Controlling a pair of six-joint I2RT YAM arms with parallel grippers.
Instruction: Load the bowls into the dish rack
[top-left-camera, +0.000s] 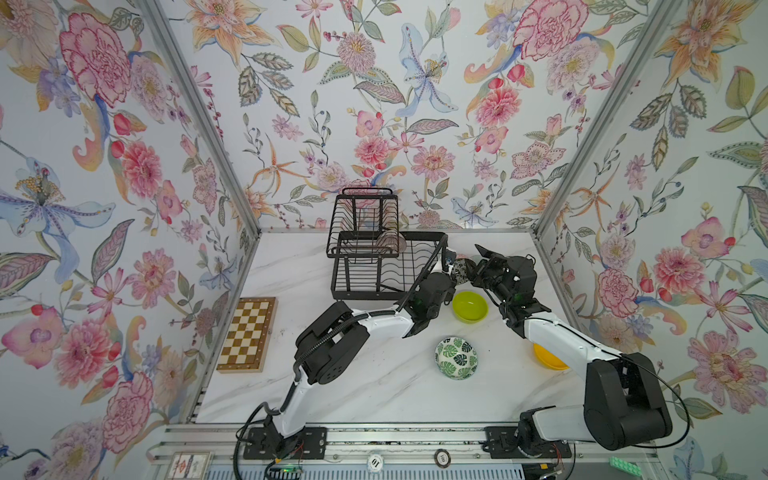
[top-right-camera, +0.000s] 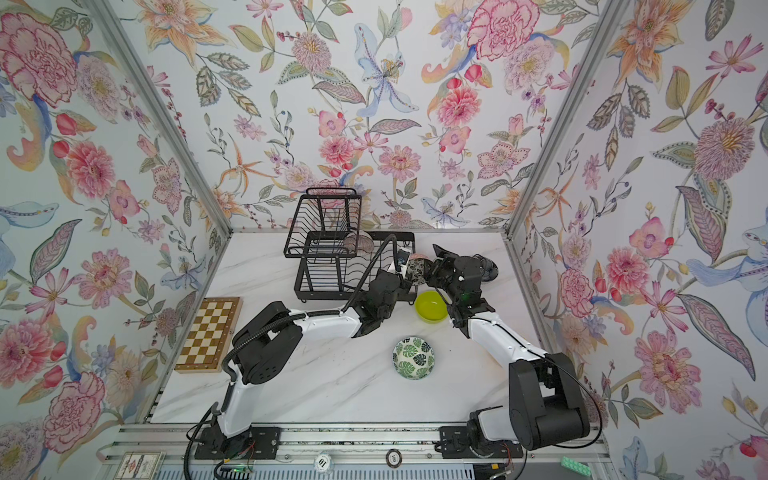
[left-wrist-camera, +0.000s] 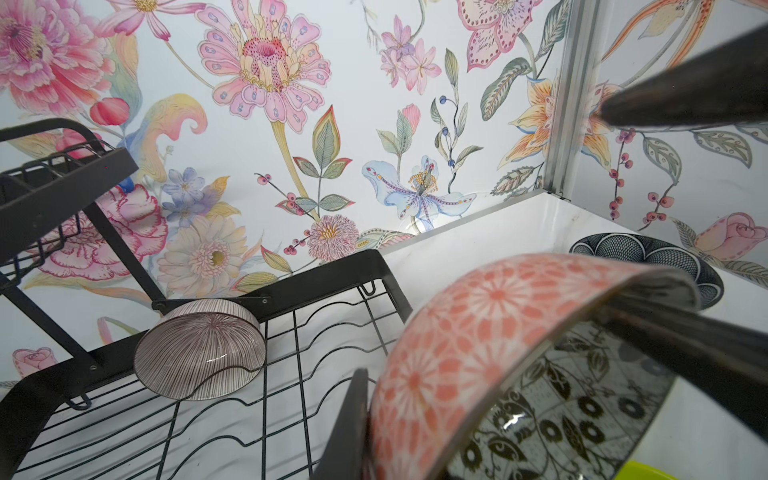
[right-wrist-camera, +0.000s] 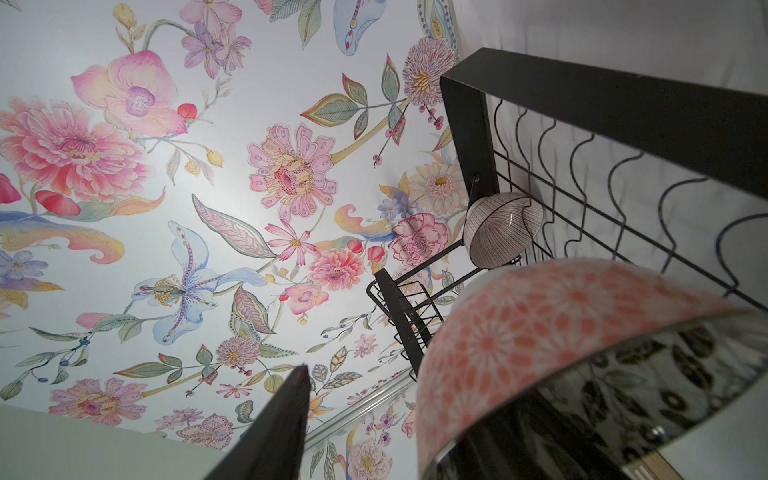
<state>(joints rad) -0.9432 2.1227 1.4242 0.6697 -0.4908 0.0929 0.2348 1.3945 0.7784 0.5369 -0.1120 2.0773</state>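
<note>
Left wrist view shows the black-and-white patterned bowl (left-wrist-camera: 519, 374), coral-flowered on its outside, tilted on its edge and held up just beside the right rim of the dish rack (left-wrist-camera: 324, 278). The left gripper (top-left-camera: 451, 262) is clamped on its rim, and one dark finger (left-wrist-camera: 706, 361) lies across the printed inside. In both top views this bowl hangs above the table (top-left-camera: 374, 386) between the two wrists, outside the rack. The right gripper (top-left-camera: 474, 266) meets it from the other side with its jaws apart. In the right wrist view one finger (right-wrist-camera: 274, 419) stands free before the wallpaper, clearly away from the bowl's outside, while the second finger shows in the bowl's open mouth. Inside the rack, the pink ribbed bowl (left-wrist-camera: 199, 349) lies on its side at the back of the lower tray, at the edge of the raised basket. Just below the two wrists sits the lime green bowl (top-left-camera: 469, 306), near the rack's front right corner. The green-leaf bowl (top-left-camera: 456, 358) stands nearer to the front, apart from the others, and the orange-yellow bowl (top-left-camera: 548, 362) is half covered by the right arm. A dark patterned bowl (left-wrist-camera: 648, 257) rests by the right wall, behind the right wrist. The chessboard (top-left-camera: 247, 334) lies to the left, well apart from the rack.
</note>
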